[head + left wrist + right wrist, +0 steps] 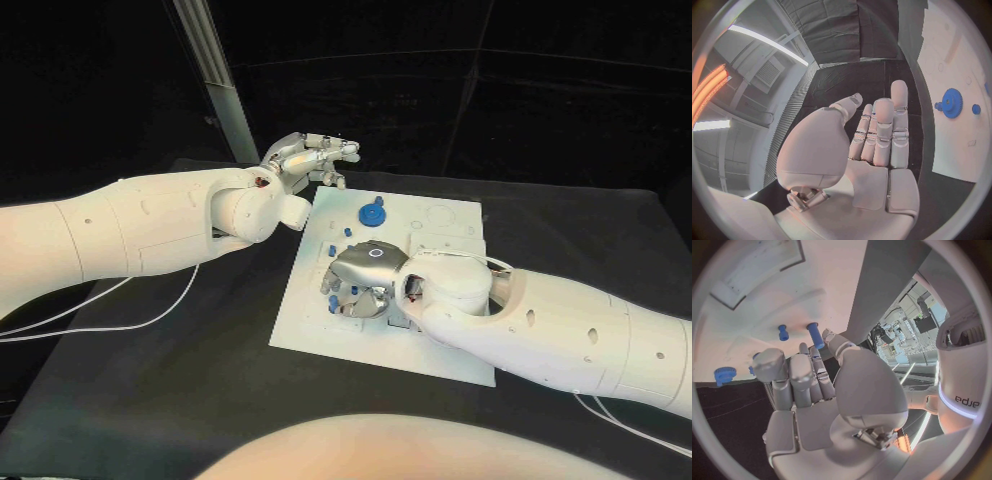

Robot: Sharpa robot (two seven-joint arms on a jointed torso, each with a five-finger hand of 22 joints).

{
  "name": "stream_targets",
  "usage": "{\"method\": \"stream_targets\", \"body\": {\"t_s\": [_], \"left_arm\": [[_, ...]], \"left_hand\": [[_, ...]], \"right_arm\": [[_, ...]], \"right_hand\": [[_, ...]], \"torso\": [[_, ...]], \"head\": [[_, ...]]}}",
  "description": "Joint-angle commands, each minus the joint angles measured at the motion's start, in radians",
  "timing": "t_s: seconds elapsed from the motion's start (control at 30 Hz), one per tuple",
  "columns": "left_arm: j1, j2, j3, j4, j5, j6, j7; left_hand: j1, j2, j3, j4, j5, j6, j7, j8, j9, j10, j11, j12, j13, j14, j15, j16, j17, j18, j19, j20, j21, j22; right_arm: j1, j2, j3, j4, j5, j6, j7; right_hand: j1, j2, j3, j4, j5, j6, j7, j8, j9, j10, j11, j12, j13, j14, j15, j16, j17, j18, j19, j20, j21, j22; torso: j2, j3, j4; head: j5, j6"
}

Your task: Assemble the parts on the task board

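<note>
We see the right hand (368, 275) low over the middle of the task board (447, 225), fingers (792, 375) curled down among the small blue pegs (815, 335) — we judge it is working a part there, but we cannot tell whether anything is actually held. The left hand (306, 158) hangs off the board's far left corner, fingers (882, 130) partly curled and together, holding nothing, likely kept clear. A blue gear (372, 213) sits on the board's far half, another small blue gear (724, 374) near its edge. The board lies flat on a black desk (159, 400) — dark curtains behind, a pale post (216, 75) at back left.
</note>
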Motion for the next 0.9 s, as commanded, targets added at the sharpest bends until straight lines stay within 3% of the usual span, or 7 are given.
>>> {"method": "stream_targets", "body": {"t_s": [0.03, 0.27, 0.4, 0.53, 0.63, 0.73, 0.9], "left_arm": [[0.002, -0.001, 0.001, 0.001, -0.001, 0.012, 0.001], [0.002, -0.006, 0.001, 0.000, -0.001, 0.011, 0.000], [0.002, -0.009, 0.001, 0.001, -0.001, 0.011, 0.000], [0.002, -0.012, 0.000, 0.004, -0.001, 0.010, 0.000], [0.002, -0.015, 0.000, 0.006, -0.001, 0.008, 0.000], [0.002, -0.018, -0.001, 0.009, -0.001, 0.009, 0.002], [0.002, -0.022, -0.002, 0.014, -0.001, 0.009, 0.002]], "left_hand": [[0.005, 0.002, 0.002, -0.006, -0.003, -0.008, -0.001, 0.005, 0.000, -0.005, 0.000, 0.007, 0.000, -0.004, -0.001, 0.005, -0.001, 0.015, 0.001, 0.005, -0.005, -0.001], [0.005, 0.002, 0.002, -0.006, -0.003, -0.008, -0.001, 0.005, 0.000, -0.005, 0.000, 0.007, 0.000, -0.004, -0.001, 0.005, -0.001, 0.015, 0.001, 0.005, -0.005, -0.001], [0.005, 0.002, 0.002, -0.006, -0.003, -0.008, -0.001, 0.005, 0.000, -0.005, 0.000, 0.007, 0.000, -0.004, -0.001, 0.005, -0.001, 0.015, 0.001, 0.005, -0.005, -0.001], [0.005, 0.002, 0.002, -0.006, -0.003, -0.008, -0.001, 0.005, 0.000, -0.005, 0.000, 0.007, 0.000, -0.004, -0.001, 0.005, -0.001, 0.015, 0.001, 0.005, -0.005, -0.001], [0.005, 0.002, 0.002, -0.006, -0.003, -0.008, -0.001, 0.005, 0.000, -0.005, 0.000, 0.007, 0.000, -0.004, -0.001, 0.005, -0.001, 0.015, 0.001, 0.005, -0.005, -0.001], [0.006, 0.002, 0.002, -0.006, -0.003, -0.008, -0.001, 0.005, 0.000, -0.005, 0.000, 0.008, 0.000, -0.005, -0.001, 0.005, -0.002, 0.015, 0.001, 0.005, -0.005, -0.001], [0.011, 0.004, 0.002, -0.008, -0.003, -0.001, -0.007, 0.012, 0.002, -0.001, -0.004, 0.016, 0.000, -0.006, -0.003, 0.005, -0.005, 0.015, 0.002, 0.003, -0.006, -0.003]], "right_arm": [[-0.004, -0.024, 0.001, 0.024, 0.031, -0.143, 0.032], [-0.008, -0.131, 0.003, 0.106, 0.112, -0.249, 0.061], [-0.001, -0.238, 0.016, 0.170, 0.242, -0.273, 0.040], [0.008, -0.335, 0.022, 0.213, 0.366, -0.251, -0.021], [0.012, -0.415, 0.025, 0.246, 0.452, -0.227, -0.101], [0.013, -0.472, 0.026, 0.272, 0.483, -0.203, -0.187], [0.014, -0.536, 0.026, 0.309, 0.455, -0.161, -0.320]], "right_hand": [[-0.007, -0.007, -0.047, 0.003, 0.021, -0.042, 0.008, -0.001, 0.001, -0.051, 0.009, 0.003, 0.002, -0.012, 0.008, -0.028, -0.041, 0.010, -0.023, 0.003, -0.030, -0.043], [-0.002, 0.000, -0.133, 0.013, 0.046, -0.051, 0.007, 0.005, 0.005, -0.040, 0.005, 0.040, 0.007, -0.018, 0.006, -0.047, -0.073, 0.015, -0.030, 0.003, -0.051, -0.072], [0.007, 0.029, -0.146, 0.020, 0.064, 0.018, 0.002, 0.033, 0.017, 0.081, -0.010, 0.111, 0.025, -0.002, -0.003, -0.014, -0.030, 0.003, 0.002, -0.004, -0.010, -0.008], [-0.020, 0.035, -0.167, 0.048, 0.072, 0.056, -0.025, 0.055, 0.022, 0.221, -0.046, 0.187, 0.061, 0.025, -0.029, 0.059, 0.070, -0.015, 0.051, -0.025, 0.064, 0.102], [-0.099, 0.026, -0.224, 0.111, 0.151, 0.097, -0.060, 0.085, 0.031, 0.347, -0.080, 0.292, 0.132, 0.033, -0.059, 0.085, 0.099, -0.024, 0.073, -0.054, 0.097, 0.150], [-0.109, 0.034, -0.267, 0.148, 0.186, 0.118, -0.076, 0.115, 0.046, 0.345, -0.101, 0.389, 0.232, 0.040, -0.083, 0.120, 0.144, -0.033, 0.087, -0.073, 0.121, 0.183], [-0.110, 0.052, -0.359, 0.236, 0.151, 0.093, -0.084, 0.154, 0.072, 0.289, -0.098, 0.685, 0.577, 0.048, -0.076, 0.191, 0.244, -0.041, 0.105, -0.082, 0.160, 0.247]], "torso": [[0.000, 0.0008, 0.0003], [-0.005, -0.0002, -0.0050], [-0.010, -0.0022, -0.0106], [-0.016, -0.0039, -0.0185], [-0.019, -0.0056, -0.0269], [-0.021, -0.0054, -0.0352], [-0.024, -0.0055, -0.0426]], "head": [[-0.003, 0.001], [-0.010, 0.007], [-0.024, 0.015], [-0.044, 0.021], [-0.058, 0.026], [-0.063, 0.030], [-0.071, 0.033]]}}
